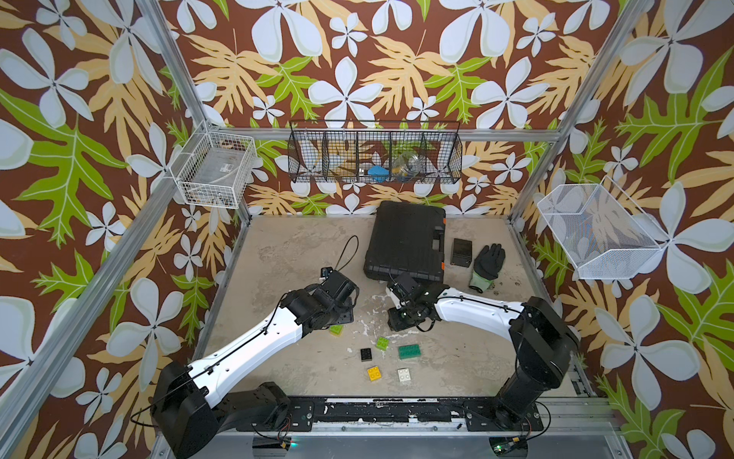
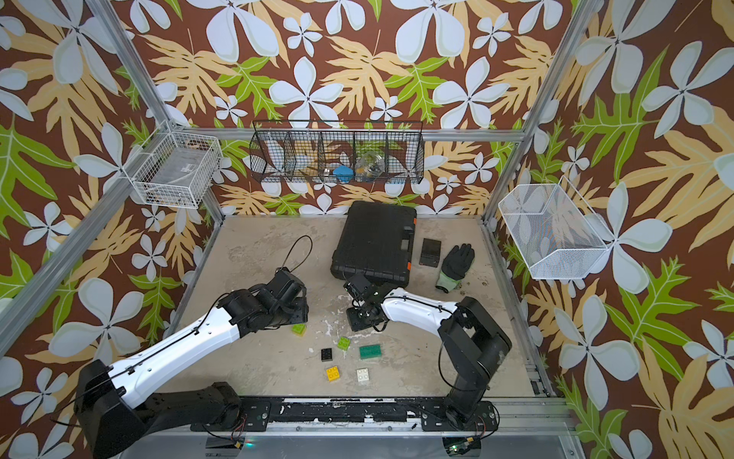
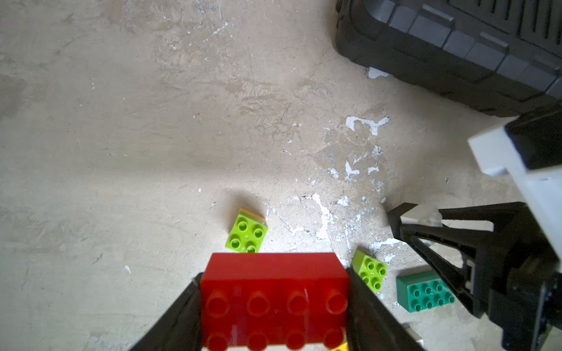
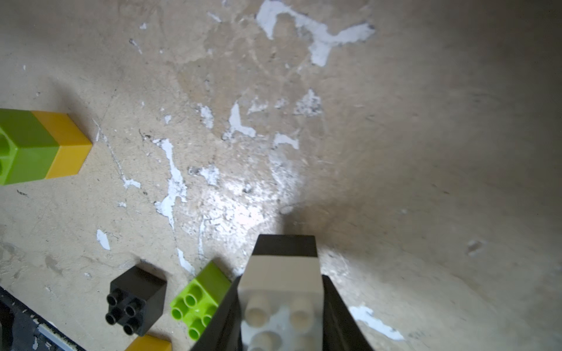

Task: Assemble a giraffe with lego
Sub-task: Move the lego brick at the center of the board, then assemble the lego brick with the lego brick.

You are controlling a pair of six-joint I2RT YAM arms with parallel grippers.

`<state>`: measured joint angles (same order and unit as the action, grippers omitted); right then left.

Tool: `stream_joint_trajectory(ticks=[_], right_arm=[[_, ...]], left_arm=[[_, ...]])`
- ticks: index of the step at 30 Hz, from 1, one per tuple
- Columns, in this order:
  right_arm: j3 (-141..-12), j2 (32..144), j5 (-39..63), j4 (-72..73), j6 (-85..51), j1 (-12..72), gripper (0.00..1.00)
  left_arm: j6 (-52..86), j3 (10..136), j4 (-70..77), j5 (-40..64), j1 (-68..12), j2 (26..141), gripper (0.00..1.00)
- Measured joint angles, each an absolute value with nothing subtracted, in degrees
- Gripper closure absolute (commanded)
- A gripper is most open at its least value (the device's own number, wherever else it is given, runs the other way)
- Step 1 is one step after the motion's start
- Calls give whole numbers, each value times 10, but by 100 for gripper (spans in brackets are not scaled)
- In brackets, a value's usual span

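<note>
My left gripper (image 3: 273,273) is shut on a long red lego brick (image 3: 273,301), with bits of yellow and white showing under it. My right gripper (image 4: 282,278) is shut on a white brick (image 4: 281,291) that is stacked on a black one (image 4: 286,245). Loose lego lies between the arms: a lime-on-yellow pair (image 1: 336,330), a lime brick (image 1: 382,343), a dark green brick (image 1: 409,351), a black brick (image 1: 366,354), a yellow brick (image 1: 374,373) and a white brick (image 1: 404,374). The giraffe as a joined figure is out of view.
A large black case (image 1: 405,238) lies at the back, close behind the right wrist. A small black box (image 1: 460,251) and a dark glove (image 1: 487,262) lie to its right. Wire baskets (image 1: 375,153) hang on the walls above the table.
</note>
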<state>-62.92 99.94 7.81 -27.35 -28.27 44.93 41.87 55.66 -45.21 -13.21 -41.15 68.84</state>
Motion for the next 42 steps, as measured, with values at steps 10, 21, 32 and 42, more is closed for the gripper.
stream_joint_trajectory(ticks=[10, 21, 32, 42], right_arm=[[-666, 1047, 83, -266, -279, 458, 66], [-671, 1019, 85, -278, -274, 460, 17], [-618, 879, 79, -305, -292, 419, 16], [-590, 801, 85, -331, -310, 376, 16]], left_arm=[[399, 539, -458, -118, -410, 697, 58], [321, 543, -465, -112, -410, 746, 59], [265, 548, -442, -113, -410, 791, 61], [252, 544, -430, -92, -410, 813, 63]])
